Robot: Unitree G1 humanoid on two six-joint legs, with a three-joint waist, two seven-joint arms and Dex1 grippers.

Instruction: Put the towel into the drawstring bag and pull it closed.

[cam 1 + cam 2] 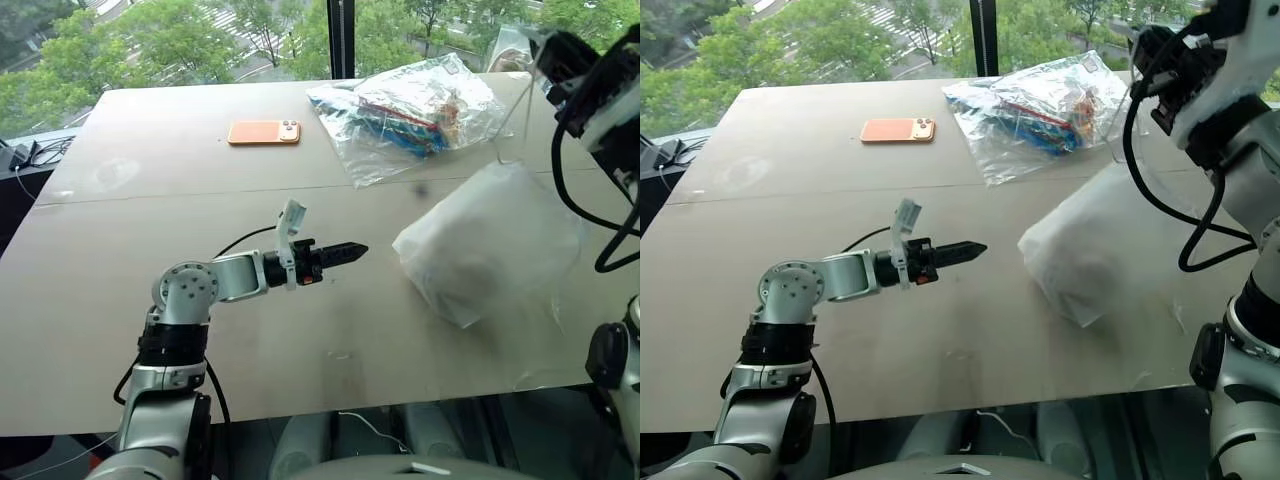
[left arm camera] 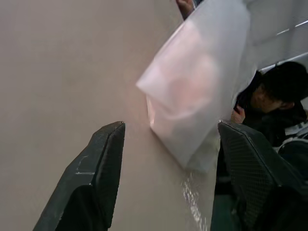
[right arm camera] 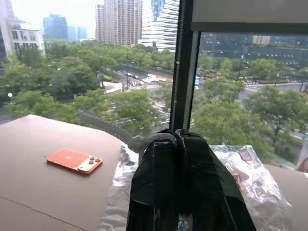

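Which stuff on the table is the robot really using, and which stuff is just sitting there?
For the job:
- drawstring bag, bulging, its cord running up to the right gripper, which is shut on it
- left gripper, open, pointing at the bag without touching it

Just lying about:
- orange phone
- clear plastic bag of colourful items

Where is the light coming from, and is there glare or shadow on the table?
Left eye view: daylight enters through the window behind the table, diffuse, casting no hard shadows; the clear plastic bag glints. Left wrist view: the drawstring bag glows, lit through.
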